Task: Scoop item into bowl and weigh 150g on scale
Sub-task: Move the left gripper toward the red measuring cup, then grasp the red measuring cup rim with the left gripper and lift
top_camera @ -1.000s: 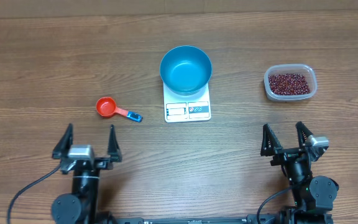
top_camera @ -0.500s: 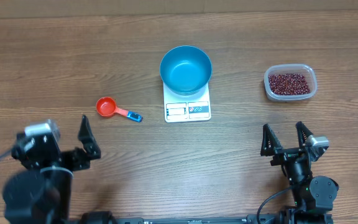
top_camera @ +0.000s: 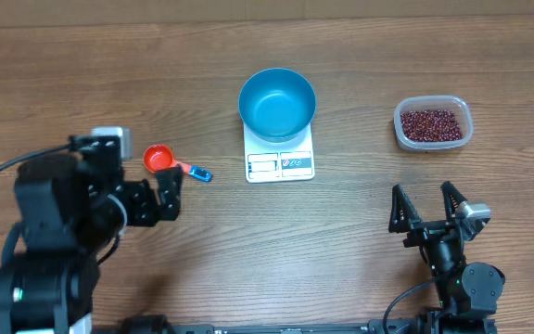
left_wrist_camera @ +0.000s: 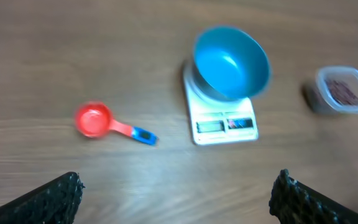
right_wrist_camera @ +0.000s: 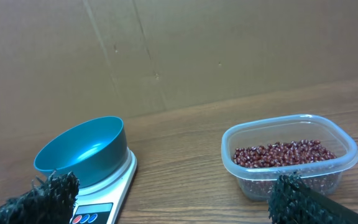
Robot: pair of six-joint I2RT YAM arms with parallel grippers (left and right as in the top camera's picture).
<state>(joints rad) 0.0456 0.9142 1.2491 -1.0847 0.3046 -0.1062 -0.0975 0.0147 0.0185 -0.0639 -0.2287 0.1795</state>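
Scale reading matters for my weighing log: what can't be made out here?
- Scale readout: too small overhead, blurred in the left wrist view, cut off by the bottom edge in the right wrist view.
- Any marking on the scoop: too small overhead, blurred in the left wrist view.

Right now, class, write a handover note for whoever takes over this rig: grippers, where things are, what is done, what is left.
Left gripper: open, empty, well above the red scoop, not touching it.
Right gripper: open, empty, at the near right of the table.
Blue bowl sits on the white scale, no beans in it.
Beans lie in the clear tub, far right.
Done: bowl on scale.
Left: take the scoop, move beans into the bowl until the target weight shows.
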